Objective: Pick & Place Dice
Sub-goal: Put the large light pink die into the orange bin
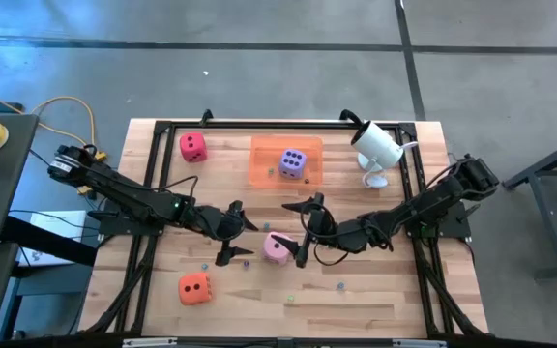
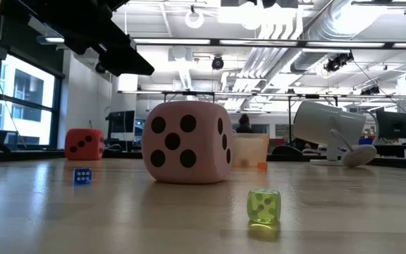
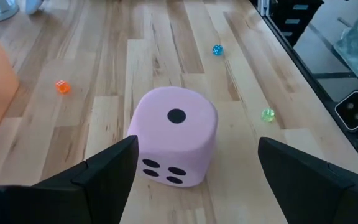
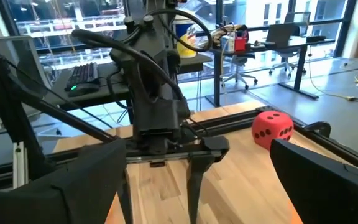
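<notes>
Now, the wooden plank surface (image 1: 375, 290) lay under me, pale and grained, framed by dark rails. On its far side sat the translucent orange tray (image 1: 265, 164), square and glossy, with the purple die (image 1: 292, 163) resting inside it. A white lamp-shaped device (image 1: 376, 147) stood just beside the tray's right edge.

The dice were soft-looking cubes with rounded corners and dark pips. The light pink die (image 1: 278, 248) sat near the middle of the surface; my left gripper (image 1: 233, 232) faced it with its fingers (image 3: 107, 171) spread wide and empty, the die showing between them in the left wrist view. My right gripper (image 1: 305, 232) hovered just beside the same die on its other side, its fingers (image 4: 328, 171) likewise parted and holding nothing; from above it partly covered the pink die. The red-magenta die (image 1: 192, 147) sat at the far left corner, well apart from the tray. The orange die (image 1: 194, 288) lay near the front left.

Smallest were several tiny hard translucent dice scattered around: a green one (image 2: 263, 207), a blue one (image 2: 82, 176) and an orange one (image 3: 62, 86); their pips were hard to make out.
</notes>
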Action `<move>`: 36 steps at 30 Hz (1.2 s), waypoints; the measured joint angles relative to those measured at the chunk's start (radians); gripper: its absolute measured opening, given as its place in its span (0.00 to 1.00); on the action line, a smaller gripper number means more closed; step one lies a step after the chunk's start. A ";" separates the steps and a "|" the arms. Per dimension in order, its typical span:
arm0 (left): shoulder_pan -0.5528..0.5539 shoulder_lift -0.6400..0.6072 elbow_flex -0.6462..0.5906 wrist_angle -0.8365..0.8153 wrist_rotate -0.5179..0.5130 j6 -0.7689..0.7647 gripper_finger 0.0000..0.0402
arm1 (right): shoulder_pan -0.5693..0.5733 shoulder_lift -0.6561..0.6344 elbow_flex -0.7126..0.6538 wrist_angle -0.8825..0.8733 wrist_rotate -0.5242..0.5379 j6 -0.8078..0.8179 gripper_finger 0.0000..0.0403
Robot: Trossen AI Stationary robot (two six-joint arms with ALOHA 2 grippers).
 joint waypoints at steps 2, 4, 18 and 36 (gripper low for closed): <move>0.000 0.000 0.000 0.003 0.000 0.000 0.81 | 0.000 0.000 0.000 0.007 -0.026 0.001 0.97; 0.000 0.000 0.000 0.015 0.000 -0.001 0.81 | 0.000 0.000 0.000 0.027 -0.054 0.002 0.96; 0.000 0.000 0.000 0.033 0.001 -0.003 0.81 | -0.044 0.000 0.000 0.140 -0.242 -0.043 0.99; -0.002 0.000 0.000 0.018 0.015 -0.016 0.81 | 0.011 0.000 0.074 -0.013 -0.322 -0.048 0.99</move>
